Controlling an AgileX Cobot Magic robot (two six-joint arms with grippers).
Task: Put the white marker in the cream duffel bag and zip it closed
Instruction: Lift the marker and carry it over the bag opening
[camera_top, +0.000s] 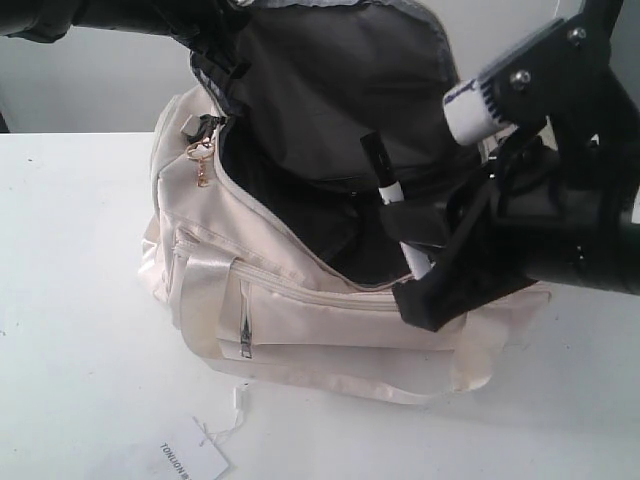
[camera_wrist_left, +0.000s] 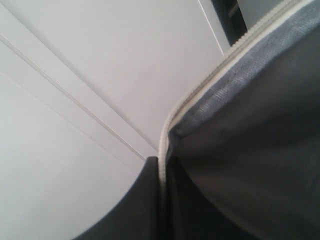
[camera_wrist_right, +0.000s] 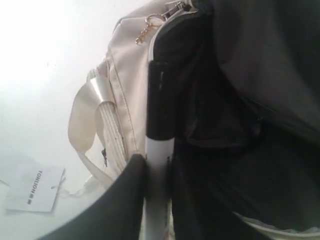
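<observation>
Marker poised at the mouth of the open bag.
The cream duffel bag (camera_top: 300, 310) sat mid-way across the white table (camera_top: 70, 330) with its top flap raised and the black lining showing. The left gripper (camera_top: 222, 60) was pinched on the flap's zipper edge, on the far side. The right gripper (camera_top: 420, 265) was clamped round the white marker (camera_top: 383, 170), which was tilted, black cap uppermost, over the bag's opening. A paper hang tag (camera_top: 190, 460) lay by the table's near edge.

white marker (camera_top: 397, 208) end behind right gripper (camera_top: 425, 268)
</observation>
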